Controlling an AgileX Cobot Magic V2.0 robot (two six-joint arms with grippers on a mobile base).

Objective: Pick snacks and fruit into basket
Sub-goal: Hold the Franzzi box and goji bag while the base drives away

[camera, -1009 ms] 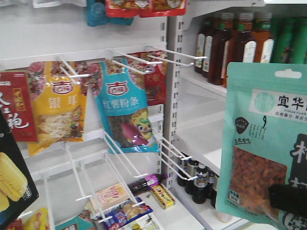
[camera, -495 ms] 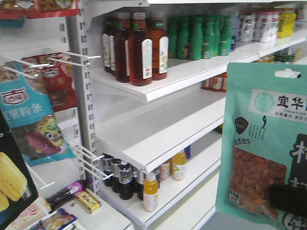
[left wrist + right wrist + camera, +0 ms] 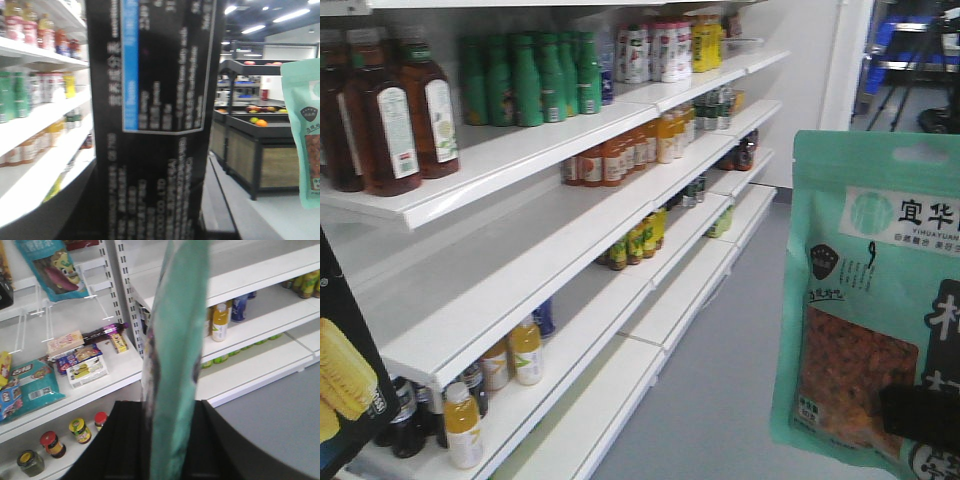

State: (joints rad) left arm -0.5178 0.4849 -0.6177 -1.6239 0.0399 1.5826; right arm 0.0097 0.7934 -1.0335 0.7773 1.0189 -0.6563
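So, compared with half a second back, the front view is swinging on down the aisle. The peg rack with its hanging packets is dropping out of sight. The brown bottles (image 3: 395, 115), which were sitting mid-picture, are now standing at the far left end of the top shelf (image 3: 520, 160), close to its front edge. Green bottles (image 3: 530, 80) are lining up beside them, and the grey floor (image 3: 740, 380) is opening up on the right.

The mint-green pouch (image 3: 880, 300) isn't budging in the picture. It's still hanging upright at the right side, off every shelf, and the right gripper (image 3: 918, 415) is pinching it near the lower edge. The right wrist view is showing it edge-on, with the black jaws pressing on both faces.

Same story for the black-and-blue box (image 3: 345, 385), which is staying put in the lower left corner. In the left wrist view it's filling the middle, standing upright, and the left gripper (image 3: 150, 220) is clamping it low down, dark jaws hugging either side.
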